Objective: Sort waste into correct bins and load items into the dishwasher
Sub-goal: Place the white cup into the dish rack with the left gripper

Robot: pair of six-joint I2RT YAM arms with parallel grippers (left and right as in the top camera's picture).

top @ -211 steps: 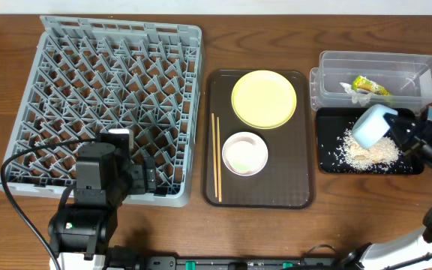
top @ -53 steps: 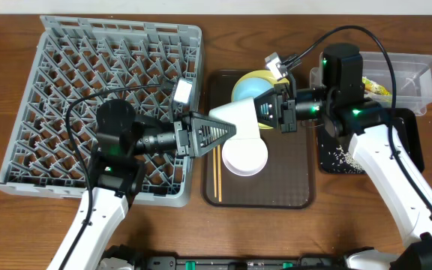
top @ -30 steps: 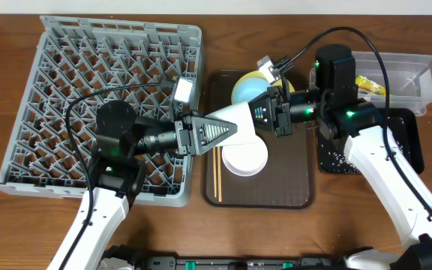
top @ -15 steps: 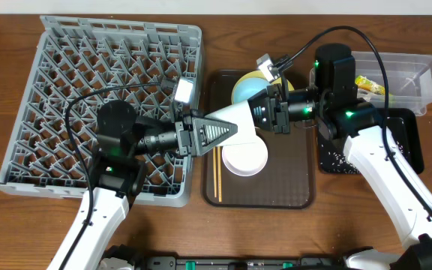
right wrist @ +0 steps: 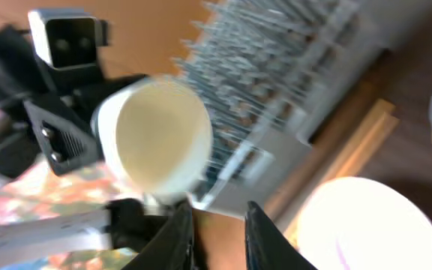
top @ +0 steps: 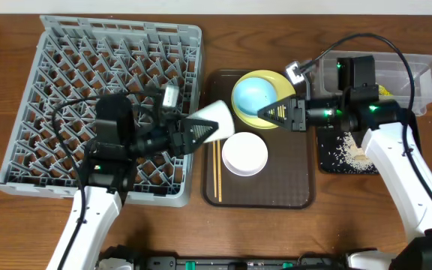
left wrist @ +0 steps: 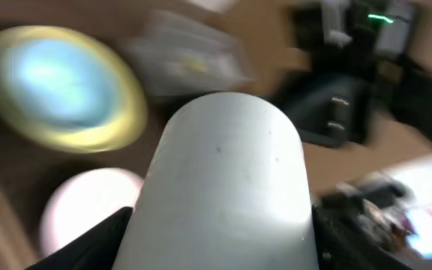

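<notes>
A small white cup lies sideways in my left gripper, which is shut on it over the gap between the grey dish rack and the brown tray. In the left wrist view the cup fills the middle, with a black finger on each side. My right gripper hangs over the yellow plate that carries the light blue bowl. Its jaws stand apart with nothing between them. From the right wrist, the cup's mouth faces my right gripper from a distance. The pinkish-white bowl and chopsticks lie on the tray.
The brown serving tray sits between the rack and the bins. At the right, a clear tub stands behind a black tray holding rice scraps. My right arm crosses over both bins.
My right gripper has let go of the cup and drawn back to the right. The left gripper has carried the cup left toward the rack.
</notes>
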